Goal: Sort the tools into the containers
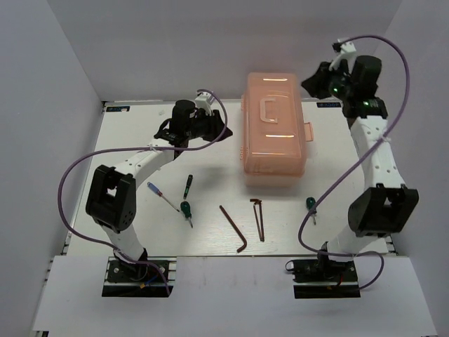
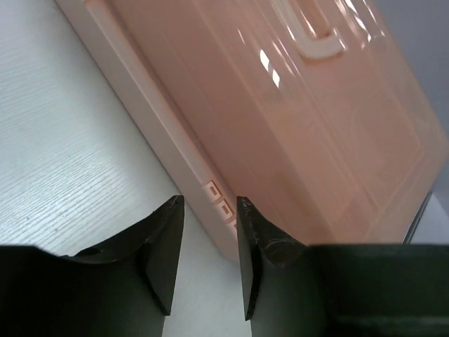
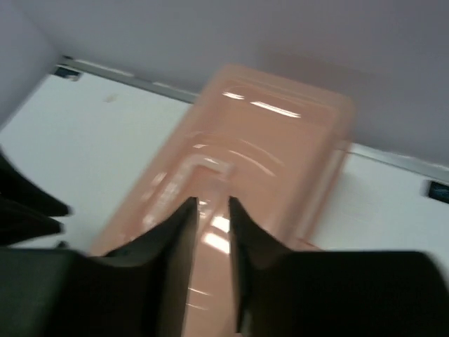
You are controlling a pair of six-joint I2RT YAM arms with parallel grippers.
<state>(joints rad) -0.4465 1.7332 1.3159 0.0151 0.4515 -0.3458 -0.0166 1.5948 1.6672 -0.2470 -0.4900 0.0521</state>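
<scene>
**Operator:** Which step is in hand?

**Technician:** Opening the toolbox (image 1: 275, 130). Its lid is down and no tool is stowed. The left gripper (image 2: 209, 205) is released and empty, with the toolbox side just ahead of its fingertips. The right gripper (image 3: 210, 203) hangs above the lid, jaws narrowly apart, grasping nothing.

**Operator:** Next move?

**Technician:** Probably lift the lid to expose the trays.

**Operator:** Inventory?

**Technician:** One toolbox. Behind both grippers, on the table (image 1: 210, 175): three green screwdrivers (image 1: 187, 184), one thin driver (image 1: 160, 194), three hex keys (image 1: 233, 226).
</scene>
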